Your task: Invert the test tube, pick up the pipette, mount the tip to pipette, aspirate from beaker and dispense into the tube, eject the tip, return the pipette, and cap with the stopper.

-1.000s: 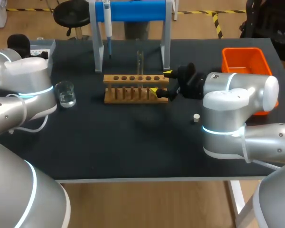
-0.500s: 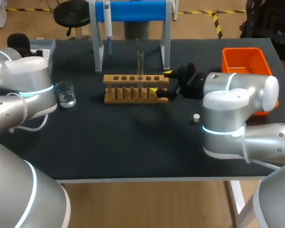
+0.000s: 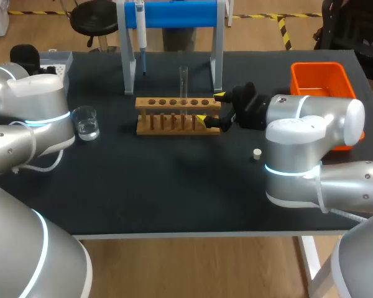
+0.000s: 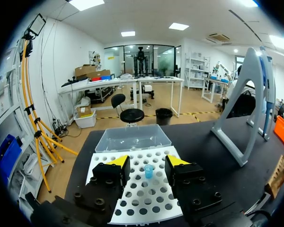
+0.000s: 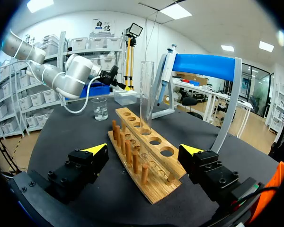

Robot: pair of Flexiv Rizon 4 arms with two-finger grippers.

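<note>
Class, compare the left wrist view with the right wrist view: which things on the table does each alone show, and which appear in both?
Left wrist only: the small blue pipette tip standing in the white perforated tip rack, ahead of the open left gripper. Right wrist only: the clear glass test tube standing upright, and the glass beaker. Both: the grey stand with blue crossbar and the wooden test tube rack.

The head view looks down from above and behind on the table (image 3: pixel 174 186). The left wrist view sits close over the tip box (image 4: pixel 146 196). The right wrist view faces the racked test tube (image 5: pixel 146 94) closely, shared with the head view
</note>
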